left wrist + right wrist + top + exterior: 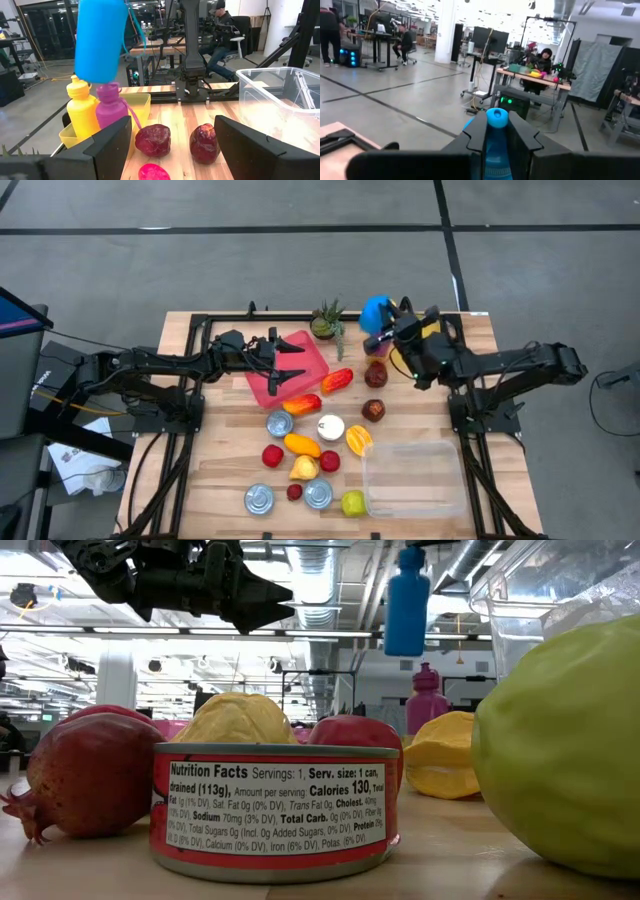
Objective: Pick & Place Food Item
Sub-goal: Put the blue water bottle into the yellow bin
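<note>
While raised above yellow bin [432, 332]: right gripper [496, 131] clamped on blue bottle [496, 137]. Left gripper [290, 362] fingers spread, empty, over red board [310, 352].

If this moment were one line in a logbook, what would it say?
right gripper: shut on blue bottle, held above the table | left gripper: open, empty, over red tray | clear bin: empty

Bright overhead lighting, sharp low-view foreground
</note>
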Motion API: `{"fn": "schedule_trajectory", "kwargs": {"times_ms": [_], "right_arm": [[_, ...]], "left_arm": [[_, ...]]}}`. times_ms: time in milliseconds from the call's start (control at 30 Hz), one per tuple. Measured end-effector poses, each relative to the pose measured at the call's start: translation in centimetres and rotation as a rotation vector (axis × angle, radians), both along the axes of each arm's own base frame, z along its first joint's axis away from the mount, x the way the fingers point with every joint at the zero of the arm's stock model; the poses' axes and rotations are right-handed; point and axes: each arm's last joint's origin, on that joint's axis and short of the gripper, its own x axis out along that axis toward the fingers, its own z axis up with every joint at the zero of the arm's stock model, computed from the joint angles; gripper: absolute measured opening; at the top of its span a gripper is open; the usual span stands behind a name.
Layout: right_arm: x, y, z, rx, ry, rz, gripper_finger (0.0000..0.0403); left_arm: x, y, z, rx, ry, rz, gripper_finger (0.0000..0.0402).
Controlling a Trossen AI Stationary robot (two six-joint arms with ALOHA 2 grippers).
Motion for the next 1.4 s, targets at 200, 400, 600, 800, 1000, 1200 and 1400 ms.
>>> {"fn": "schedule_trajectory", "kwargs": {"times_ms": [200,400,600,800,1000,1200,1400], "right_arm": [[-0.3,-0.1,1.9,-0.025,0.022,-0.046,0.0040],[-0.7,-0.7,2.3,-0.013,0.070,-0.183,0.0040],[-0.9,-1.5,2.0,0.016,0.066,-0.277,0.0040],[-0.9,-2.6,0.4,0.059,0.058,-0.329,0.0040],[-1.3,-3.4,-1.7,0.116,0.028,-0.365,0.0040],[-1.9,-3.5,-3.1,0.153,0.008,-0.383,0.0040],[-2.4,-3.5,-4.2,0.175,0.012,-0.399,0.0040]], "left_arm": [[0.0,0.0,0.0,0.000,0.000,0.000,0.0278],[0.0,0.0,0.0,0.000,0.000,0.000,0.0278],[0.0,0.0,0.0,0.000,0.000,0.000,0.0278],[0.0,0.0,0.0,-0.002,0.005,0.000,0.0278],[0.0,0.0,-0.1,-0.003,0.007,0.000,0.0278],[0.0,0.0,-0.1,-0.002,0.007,0.000,0.0278],[0.0,0.0,-0.1,-0.003,0.007,0.000,0.0278]]}}
